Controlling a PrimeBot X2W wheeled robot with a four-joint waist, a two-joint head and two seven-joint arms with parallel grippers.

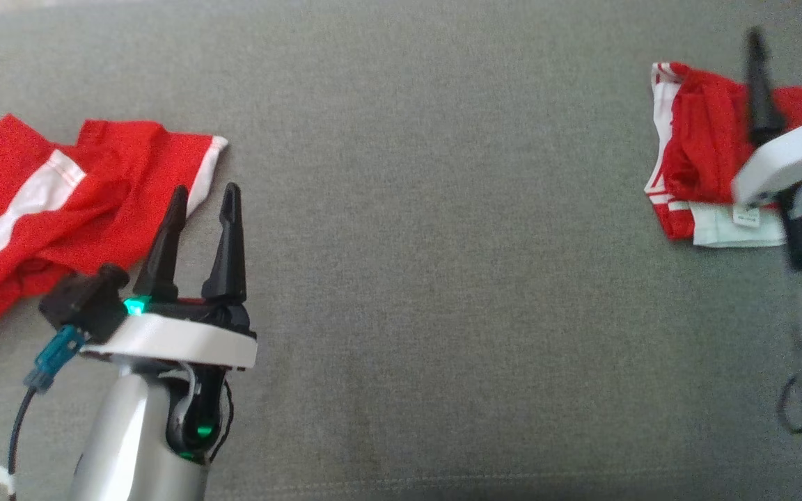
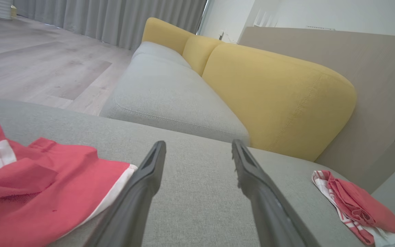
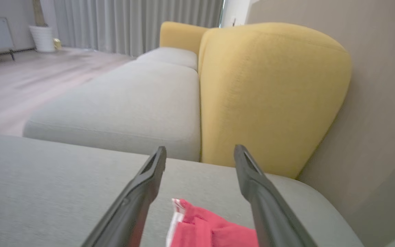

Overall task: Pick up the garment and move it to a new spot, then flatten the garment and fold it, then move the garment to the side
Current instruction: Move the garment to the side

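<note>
**A:** Where is the garment [image 1: 700, 139]?
**B:** Folded at 3 o'clock beneath your right gripper [image 1: 791, 31], whose fingers are spread and empty. Your left gripper [image 1: 206, 190], also spread, hovers by the loose cloth [image 1: 60, 202] at 9 o'clock.
**A:** Risk?
**B:** As you lift away, a finger may snag the fold and undo it. The left wrist view adds the sofa back [image 2: 273, 96].

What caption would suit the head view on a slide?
Open left pincer beside a rumpled red garment; open right pincer above a folded red garment on a grey cushion.
</note>
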